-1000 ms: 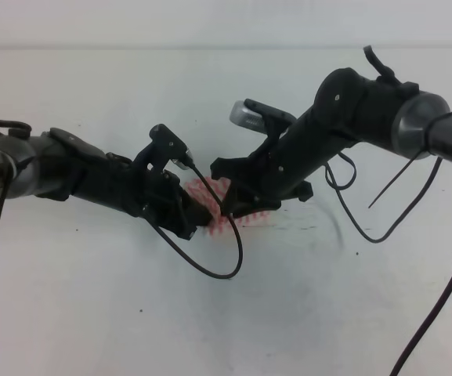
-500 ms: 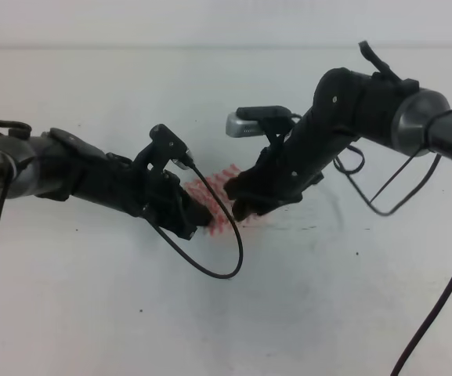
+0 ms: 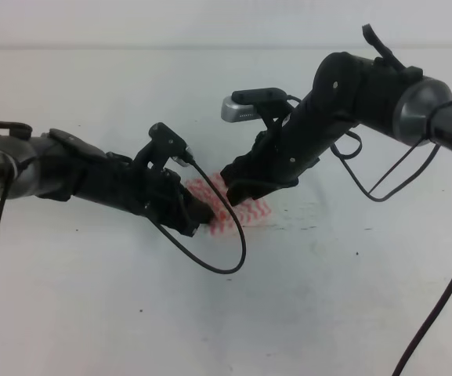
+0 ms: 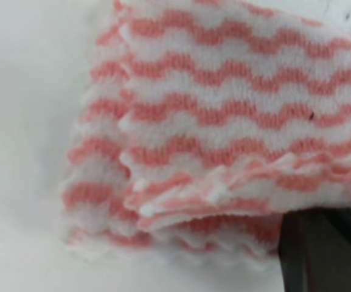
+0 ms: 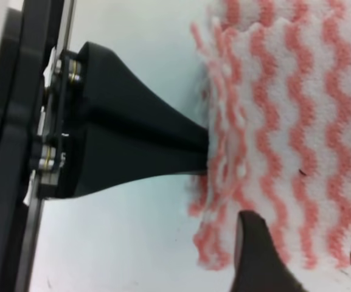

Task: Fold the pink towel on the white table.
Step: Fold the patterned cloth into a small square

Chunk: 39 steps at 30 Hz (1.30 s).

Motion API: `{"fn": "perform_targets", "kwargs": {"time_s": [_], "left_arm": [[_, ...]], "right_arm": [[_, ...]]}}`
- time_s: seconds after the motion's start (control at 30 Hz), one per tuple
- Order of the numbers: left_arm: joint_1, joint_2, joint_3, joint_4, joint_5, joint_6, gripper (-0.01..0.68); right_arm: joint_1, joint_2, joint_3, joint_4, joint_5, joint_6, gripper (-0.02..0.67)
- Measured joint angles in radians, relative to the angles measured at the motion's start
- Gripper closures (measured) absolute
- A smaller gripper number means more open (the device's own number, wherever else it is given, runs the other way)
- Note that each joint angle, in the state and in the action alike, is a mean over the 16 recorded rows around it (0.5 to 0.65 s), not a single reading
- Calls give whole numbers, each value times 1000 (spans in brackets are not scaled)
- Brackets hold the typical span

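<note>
The pink towel [image 3: 237, 210], striped in wavy pink and white, lies folded in several layers on the white table [image 3: 327, 298]. My left gripper [image 3: 201, 220] reaches in from the left and is shut on the towel's left edge. In the right wrist view its black fingers [image 5: 163, 143] taper to a point at that edge. One dark finger [image 4: 324, 249] shows below the stacked layers [image 4: 224, 121] in the left wrist view. My right gripper [image 3: 237, 182] hovers open just above the towel's far side, its two fingertips [image 5: 257, 258] apart over the cloth [image 5: 284, 121].
A black cable [image 3: 226, 262] loops from the left wrist onto the table in front of the towel. More cables [image 3: 374, 192] hang from the right arm. Small dark specks [image 3: 357, 252] dot the table.
The right gripper has lifted off the towel and drawn back up and slightly to the left, uncovering more of the cloth. The left gripper has stayed at the towel's left edge.
</note>
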Motion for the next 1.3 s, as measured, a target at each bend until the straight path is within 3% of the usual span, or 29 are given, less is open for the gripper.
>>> {"fn": "perform_targets", "kwargs": {"time_s": [0.27,0.67,1.3], "left_arm": [[0,0,-1,-23,-1,7,673],[0,0,-1,-26,1,8,673],[0,1,-1,-26,4,9,673]], "right_arm": [[0,-2,-1,33,1,3,333],[15,-4,-1,62,1,-41,255],[45,-6,-1,-89,-4,-186,230]]}}
